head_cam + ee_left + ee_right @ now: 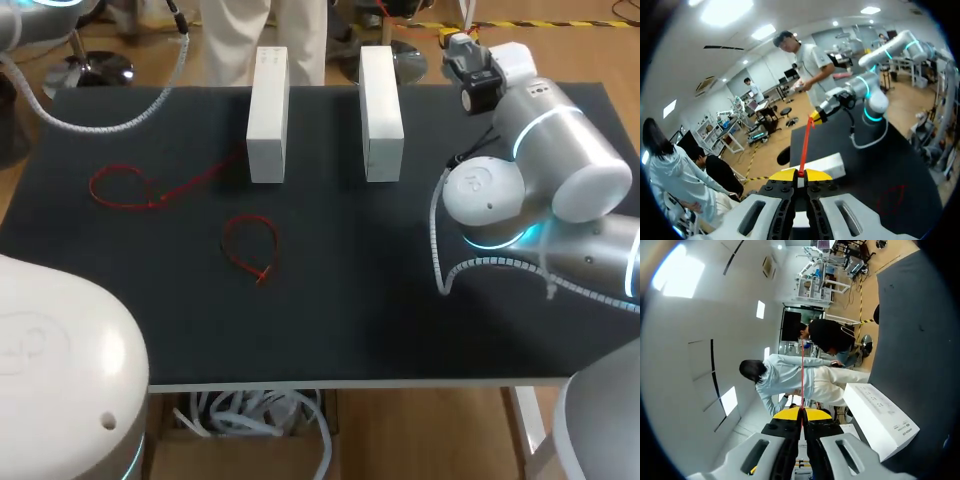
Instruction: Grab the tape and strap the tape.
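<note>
A straight red tape strip (805,145) spans the air between my two grippers. My left gripper (800,174) is shut on one end of it. The other end runs to my right gripper (815,116), seen ahead over the black table (880,165). In the right wrist view my right gripper (801,412) is shut on the red strip (802,375), which leads straight ahead of its tips. Only my right gripper shows in the head view; my right arm (540,160) comes in over the table's right side.
Two white blocks (267,115) (380,115) stand upright at the back of the black table (380,310). A looped red tape (250,245) lies mid-left, and another loop with a long tail (125,187) lies at the left.
</note>
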Motion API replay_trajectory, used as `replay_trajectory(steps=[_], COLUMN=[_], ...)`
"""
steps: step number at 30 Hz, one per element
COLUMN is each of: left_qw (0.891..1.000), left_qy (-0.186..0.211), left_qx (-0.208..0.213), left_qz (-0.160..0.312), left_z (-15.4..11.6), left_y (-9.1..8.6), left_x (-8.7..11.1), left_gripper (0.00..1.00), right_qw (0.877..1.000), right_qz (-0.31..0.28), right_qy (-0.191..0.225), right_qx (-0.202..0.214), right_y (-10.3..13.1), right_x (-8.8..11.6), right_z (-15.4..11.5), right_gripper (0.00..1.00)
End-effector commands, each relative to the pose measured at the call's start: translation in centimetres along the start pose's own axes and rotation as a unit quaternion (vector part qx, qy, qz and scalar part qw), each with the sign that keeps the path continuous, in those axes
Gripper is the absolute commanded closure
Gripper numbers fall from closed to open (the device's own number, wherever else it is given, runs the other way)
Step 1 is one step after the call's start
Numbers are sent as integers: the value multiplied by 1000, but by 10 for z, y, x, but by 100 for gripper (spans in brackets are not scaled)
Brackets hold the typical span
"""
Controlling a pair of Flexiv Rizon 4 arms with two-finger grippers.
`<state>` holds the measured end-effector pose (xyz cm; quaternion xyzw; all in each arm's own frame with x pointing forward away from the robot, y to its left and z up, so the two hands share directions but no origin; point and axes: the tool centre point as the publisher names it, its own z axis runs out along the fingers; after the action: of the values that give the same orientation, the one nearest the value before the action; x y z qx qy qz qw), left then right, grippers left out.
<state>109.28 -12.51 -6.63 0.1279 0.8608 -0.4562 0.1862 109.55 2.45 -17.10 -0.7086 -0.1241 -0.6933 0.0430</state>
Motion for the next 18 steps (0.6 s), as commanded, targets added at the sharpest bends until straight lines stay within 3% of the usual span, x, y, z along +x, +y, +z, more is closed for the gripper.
replay_trajectory(steps=[1,7,11,18], left_qw=[973,966,967,960], left_qy=[6,25,42,73], left_qx=[-214,-252,-250,-268], left_qz=[88,56,28,32], left_z=[-2,3,6,10], left_y=[-7,-1,4,4], left_x=[0,-1,-2,-5], left_gripper=[100,100,100,100], right_qw=[1000,1000,1000,1000], right_qz=[-6,-14,-16,-16], right_qy=[-15,-19,-20,-19], right_qx=[3,4,2,2], right_y=[1,2,3,3], right_x=[4,5,5,5], right_z=[-1,-3,-5,-6], right_gripper=[100,100,100,100])
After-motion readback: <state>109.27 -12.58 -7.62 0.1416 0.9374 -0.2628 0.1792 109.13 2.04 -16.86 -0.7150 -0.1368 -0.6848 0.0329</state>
